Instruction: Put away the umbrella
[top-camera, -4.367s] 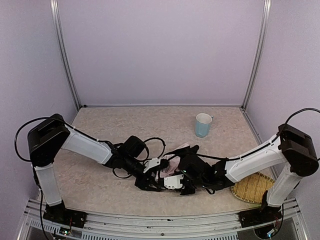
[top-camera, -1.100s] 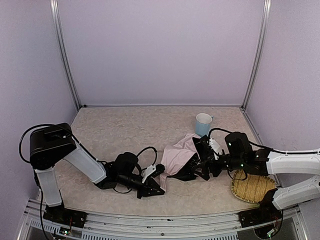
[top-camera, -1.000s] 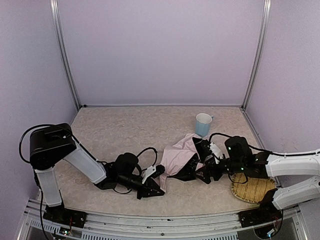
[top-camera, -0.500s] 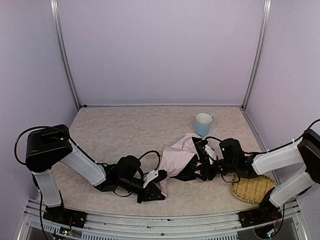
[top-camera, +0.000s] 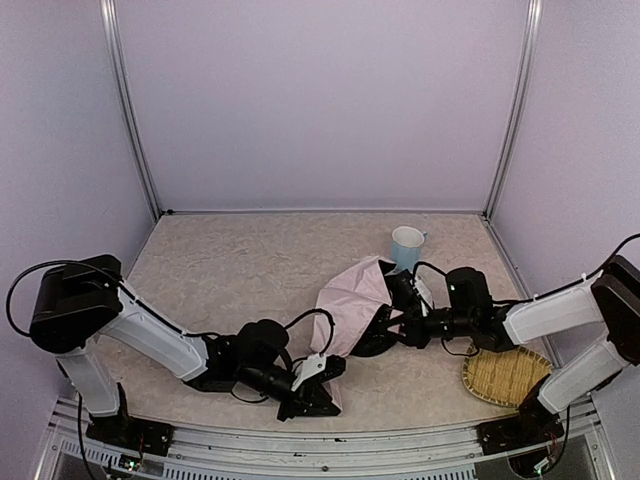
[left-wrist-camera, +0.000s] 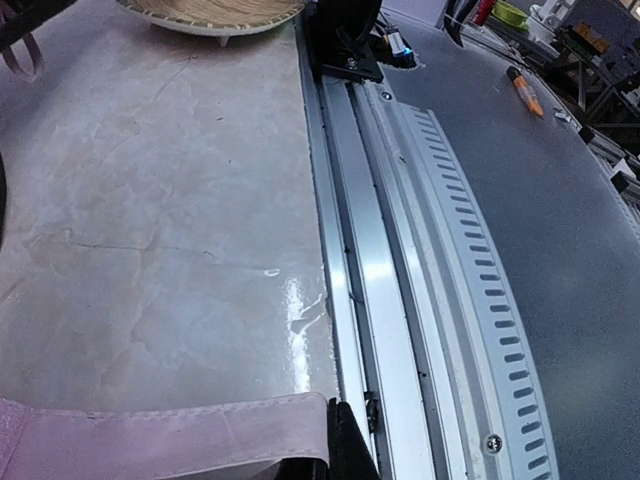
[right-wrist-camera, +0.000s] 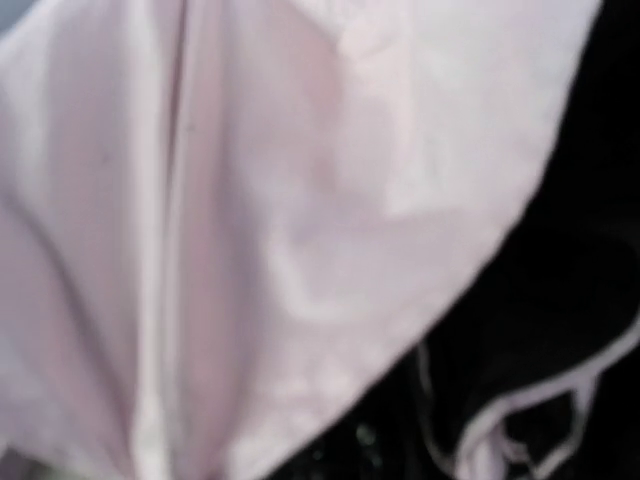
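Observation:
The umbrella (top-camera: 352, 298) lies half open at mid-table, pale pink outside, black lining facing right. A strip of its pink fabric runs down to my left gripper (top-camera: 318, 381) near the table's front edge. In the left wrist view that pink strip (left-wrist-camera: 170, 440) lies against my black finger (left-wrist-camera: 350, 455), and the jaws are shut on it. My right gripper (top-camera: 396, 320) is pushed into the black underside of the canopy. The right wrist view shows only pink fabric (right-wrist-camera: 250, 200) and black lining (right-wrist-camera: 560, 300), so its fingers are hidden.
A light-blue cup (top-camera: 406, 249) stands behind the umbrella. A woven bamboo tray (top-camera: 505, 373) sits at the front right, also seen as the tray (left-wrist-camera: 215, 12) in the left wrist view. The metal rail (left-wrist-camera: 380, 300) of the table's front edge runs just beside my left gripper.
My left gripper has drawn the pink strip a little toward the front edge and to the right. The canopy has risen and shifted left. My right gripper stays pressed into its underside.

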